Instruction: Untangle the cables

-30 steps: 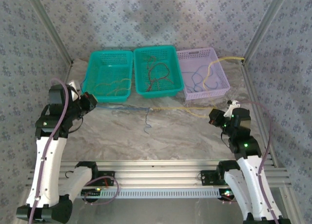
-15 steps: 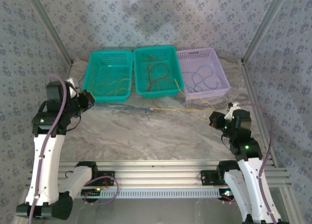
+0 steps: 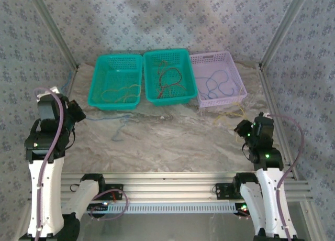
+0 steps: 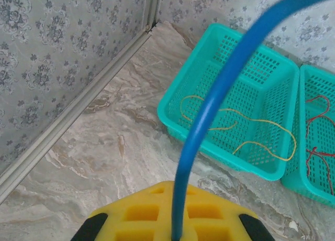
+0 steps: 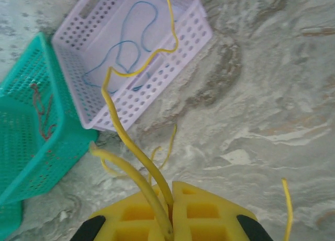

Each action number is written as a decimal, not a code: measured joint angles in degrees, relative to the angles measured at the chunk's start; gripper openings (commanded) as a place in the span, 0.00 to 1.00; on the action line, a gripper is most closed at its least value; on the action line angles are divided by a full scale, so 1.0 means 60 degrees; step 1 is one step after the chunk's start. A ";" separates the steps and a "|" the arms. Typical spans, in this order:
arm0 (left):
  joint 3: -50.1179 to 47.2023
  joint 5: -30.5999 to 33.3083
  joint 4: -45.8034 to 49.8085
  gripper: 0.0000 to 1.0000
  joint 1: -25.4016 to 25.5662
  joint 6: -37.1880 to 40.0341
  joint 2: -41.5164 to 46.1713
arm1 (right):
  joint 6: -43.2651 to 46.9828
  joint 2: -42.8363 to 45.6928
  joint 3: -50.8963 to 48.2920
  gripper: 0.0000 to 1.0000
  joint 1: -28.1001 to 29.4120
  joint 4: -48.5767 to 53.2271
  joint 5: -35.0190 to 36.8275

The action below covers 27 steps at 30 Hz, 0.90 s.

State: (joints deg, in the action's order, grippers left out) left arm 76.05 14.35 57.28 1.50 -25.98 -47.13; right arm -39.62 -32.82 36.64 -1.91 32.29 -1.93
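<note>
The table (image 3: 172, 146) looks smooth and faintly glossy, with a marble pattern. The left teal basket (image 3: 119, 56), middle teal basket (image 3: 166, 52) and far-right lilac basket (image 3: 212, 55) are perforated, shiny plastic. The blue cable (image 4: 215, 94) and yellow cable (image 5: 121, 132) have smooth plastic sheaths. The left gripper (image 4: 175, 199) and right gripper (image 5: 170, 199) have matt yellow plastic fingers. The near rails (image 3: 172, 184) are brushed metal.

White arms (image 3: 42, 186) with black joints, lilac hoses (image 3: 52, 146), yellow jaws

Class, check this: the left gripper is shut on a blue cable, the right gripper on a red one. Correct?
No: the right gripper is shut on a yellow cable, not red, as the right wrist view shows. The left gripper on the blue cable is right.
</note>
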 measured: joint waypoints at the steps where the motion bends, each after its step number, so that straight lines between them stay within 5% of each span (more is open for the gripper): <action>1: -0.0018 -0.0084 -0.0004 0.00 0.0000 -0.0018 0.0036 | 0.0000 -0.0022 0.0022 0.00 0.0022 -0.0171 -0.0233; 11: 0.0958 -0.0976 -0.0339 0.00 -0.0004 -0.0372 -0.0667 | 0.0124 0.0215 0.1322 0.00 0.0849 -0.0634 -0.0841; 16: 0.1665 -0.2233 -0.1206 0.00 0.0157 -0.1053 -0.1355 | 0.0280 0.0849 0.1574 0.00 0.1049 -0.0601 -0.0634; 27: 0.4925 -0.2237 -0.2885 0.00 0.3978 -0.1064 -0.5176 | 0.1086 0.1596 0.2484 0.00 0.1559 -0.0328 -0.0565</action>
State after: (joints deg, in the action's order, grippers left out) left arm 105.60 0.93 39.97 25.36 -32.36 -78.19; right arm -33.10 -23.24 51.55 7.44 30.33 -5.32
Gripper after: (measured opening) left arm 0.047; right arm 0.055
